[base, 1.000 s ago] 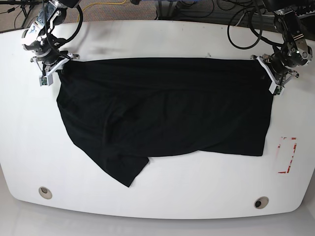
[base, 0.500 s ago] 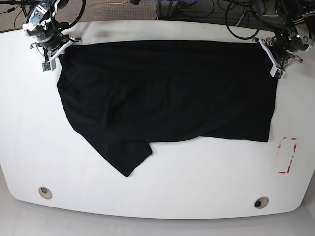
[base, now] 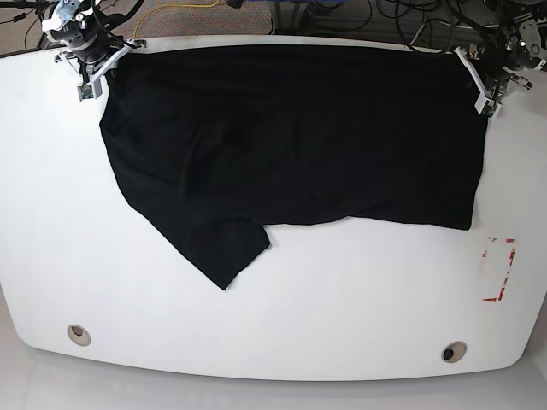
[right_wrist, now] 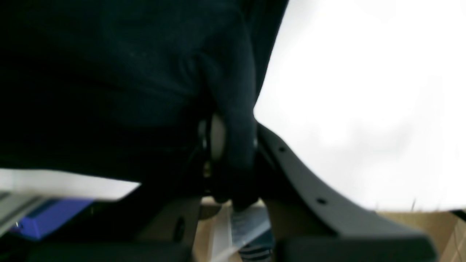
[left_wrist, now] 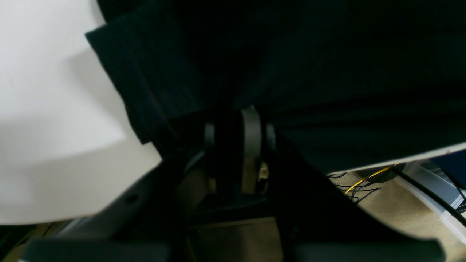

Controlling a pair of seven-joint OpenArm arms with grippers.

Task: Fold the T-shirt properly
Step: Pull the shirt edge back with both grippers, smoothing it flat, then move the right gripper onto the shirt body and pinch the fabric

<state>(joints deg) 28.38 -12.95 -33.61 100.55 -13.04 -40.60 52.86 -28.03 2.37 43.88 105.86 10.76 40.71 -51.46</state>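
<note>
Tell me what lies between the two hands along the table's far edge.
In the base view, the T-shirt spans from the right hand to the left hand.

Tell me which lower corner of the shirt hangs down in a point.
The corner below the right gripper; the shirt's other lower corner is square.

It looks like a robot lab: a big white table [base: 273,333], with tangled wires [base: 427,21] behind it.

One T-shirt [base: 291,137], one bench [base: 342,307], two hands: left hand [base: 484,84], right hand [base: 92,64]; two round holes.
</note>
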